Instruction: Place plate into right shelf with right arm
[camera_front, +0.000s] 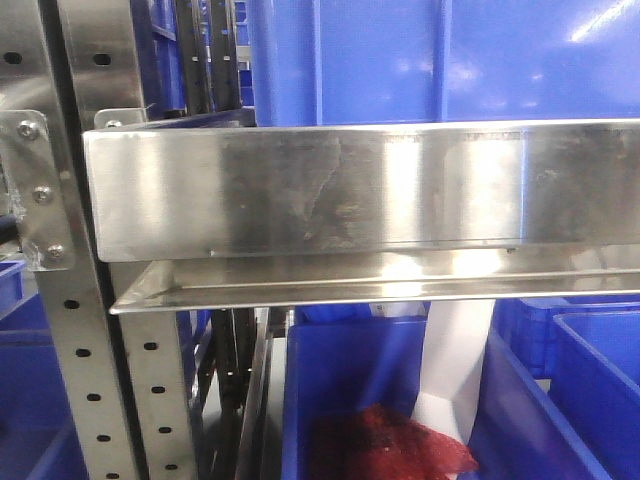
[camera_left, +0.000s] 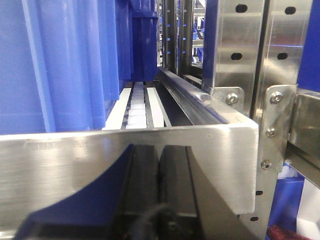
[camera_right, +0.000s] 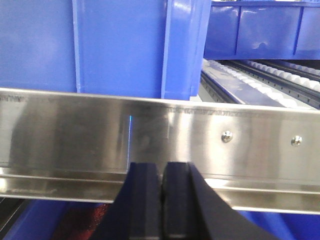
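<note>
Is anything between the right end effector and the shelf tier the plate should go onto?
No plate is visible. The right end effector, shut and empty, faces the shelf's steel front lip, with a blue bin behind it.

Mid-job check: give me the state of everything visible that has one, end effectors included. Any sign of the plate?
left end effector: shut, empty, facing the shelf lip.
right end effector: shut, empty.
right shelf: front lip bare, blue bin sitting on the tier.
lower blue bin: open, red mesh inside.
plate: not visible.
</note>
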